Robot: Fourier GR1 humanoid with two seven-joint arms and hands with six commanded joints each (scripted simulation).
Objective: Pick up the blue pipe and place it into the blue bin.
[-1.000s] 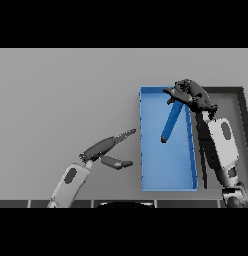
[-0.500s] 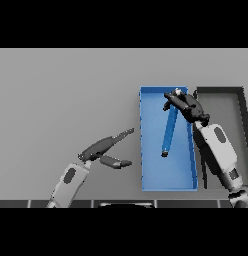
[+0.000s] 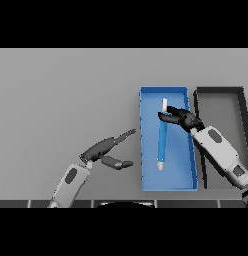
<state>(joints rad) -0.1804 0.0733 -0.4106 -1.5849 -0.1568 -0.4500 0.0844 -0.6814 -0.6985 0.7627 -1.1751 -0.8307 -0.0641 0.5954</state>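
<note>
One blue pipe [image 3: 161, 141], seemingly stiff and light, lay in the blue bin [image 3: 144, 150]; our right robot hand [image 3: 181, 118] pinched its upper end, the best hold

Blue pipe [image 3: 161, 142] lengthwise inside blue bin [image 3: 147, 165]

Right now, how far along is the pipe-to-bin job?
Nearly done. Done: the blue pipe is lifted and sits lengthwise within the blue bin. In hand: the right hand is curled round the pipe's upper end; whether the pipe rests on the bin floor can't be told. Left: release and pull the hand away. The left hand is open over the table, beside the bin.
</note>
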